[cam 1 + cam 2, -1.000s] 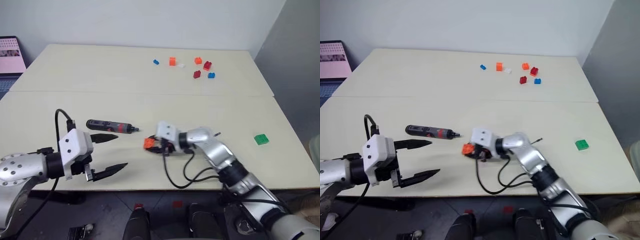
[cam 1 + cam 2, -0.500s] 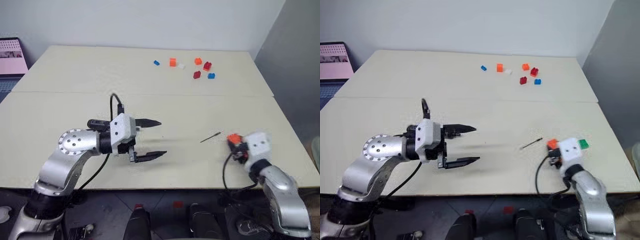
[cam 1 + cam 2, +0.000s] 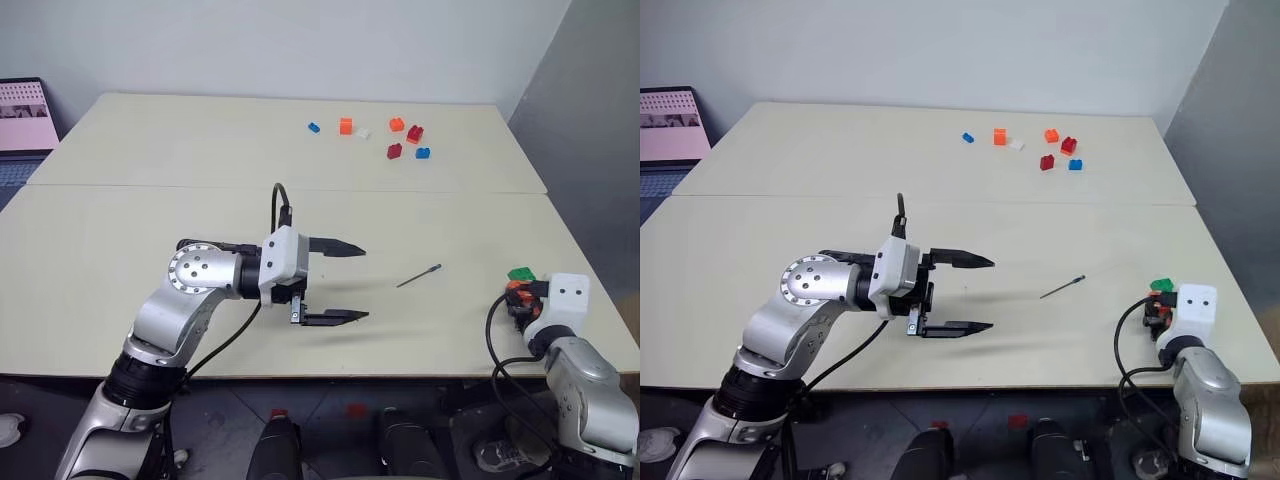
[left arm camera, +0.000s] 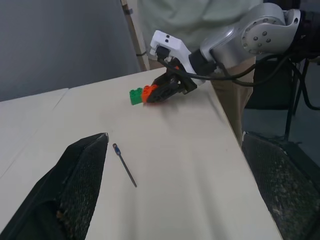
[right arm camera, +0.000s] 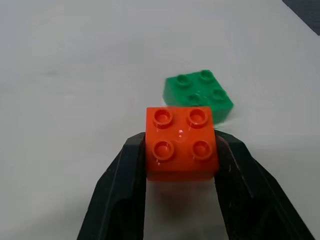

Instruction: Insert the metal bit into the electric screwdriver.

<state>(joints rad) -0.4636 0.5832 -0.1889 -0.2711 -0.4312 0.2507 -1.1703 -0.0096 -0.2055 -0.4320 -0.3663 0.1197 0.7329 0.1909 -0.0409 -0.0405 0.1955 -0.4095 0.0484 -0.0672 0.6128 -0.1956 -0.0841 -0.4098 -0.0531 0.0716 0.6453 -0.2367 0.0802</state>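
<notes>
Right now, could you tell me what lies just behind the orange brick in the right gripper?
A green brick sits on the table just behind the orange brick that the right gripper clamps. Its near edge is covered, so contact is unclear.

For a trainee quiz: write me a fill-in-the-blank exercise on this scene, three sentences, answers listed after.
1. The right gripper has its jaws on the two sides of an ____ brick.
2. Just beyond that brick, a ____ brick lies on the table.
3. The left gripper has its jaws wide ____, holding nothing, with the metal bit lying on the table ahead of it.

Missing words: orange; green; open
</notes>
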